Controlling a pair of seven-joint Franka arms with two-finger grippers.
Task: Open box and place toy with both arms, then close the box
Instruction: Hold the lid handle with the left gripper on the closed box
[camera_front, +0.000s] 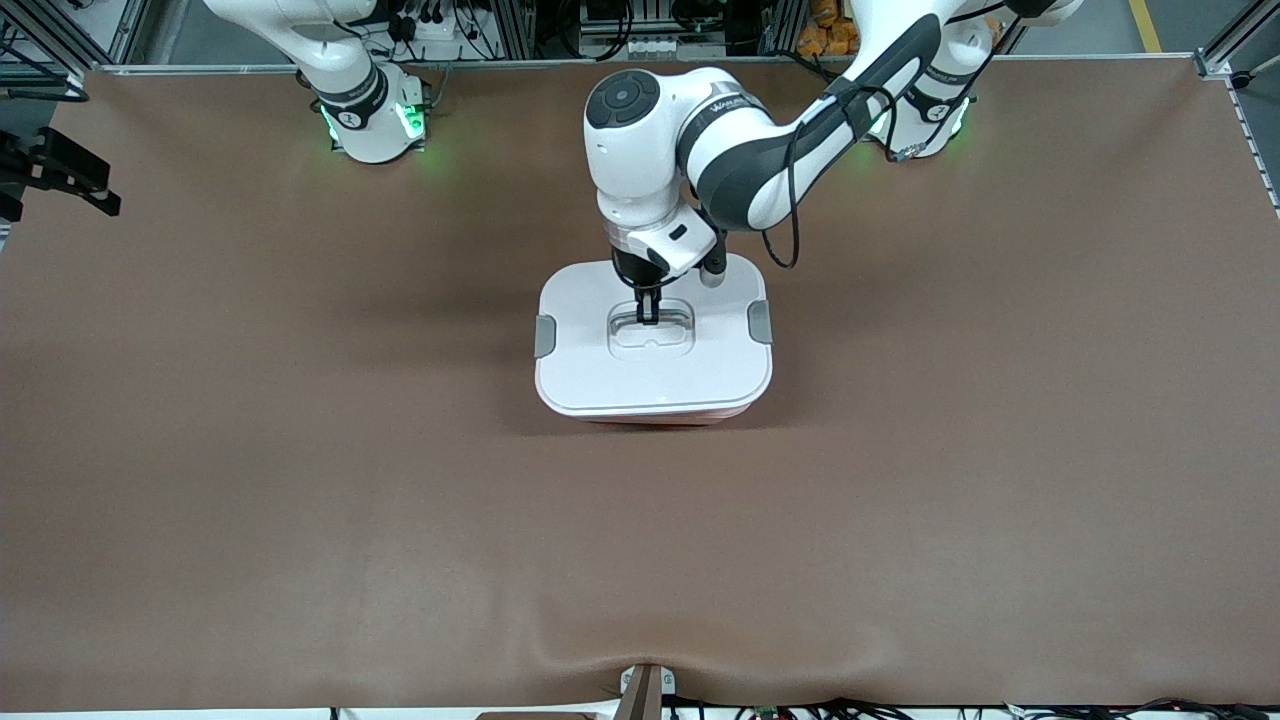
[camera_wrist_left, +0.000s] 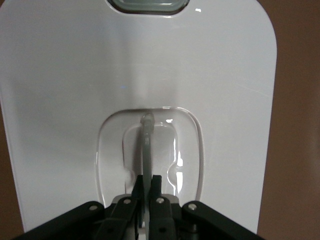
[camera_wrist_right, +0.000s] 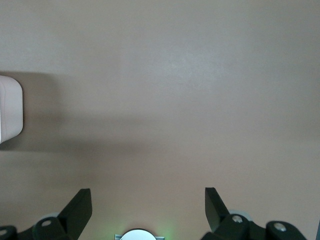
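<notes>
The box (camera_front: 655, 385) stands at the table's middle with its white lid (camera_wrist_left: 75, 90) on, and a strip of the pink tub (camera_front: 650, 418) shows under the lid's nearer edge. Grey clips (camera_front: 545, 335) sit on both short sides. My left gripper (camera_wrist_left: 148, 181) comes straight down onto the lid's recessed centre and is shut on the thin upright handle (camera_wrist_left: 147, 145). My right gripper (camera_wrist_right: 147, 194) is open over bare table near its base, with nothing between its fingers; a corner of the box (camera_wrist_right: 10, 110) shows at that view's edge. The toy is out of view.
Brown mat (camera_front: 300, 480) covers the whole table. My black gripper juts in at the right arm's end. A small bracket (camera_front: 640, 690) sits at the table's nearer edge. The left arm's cable (camera_front: 790, 230) hangs above the box.
</notes>
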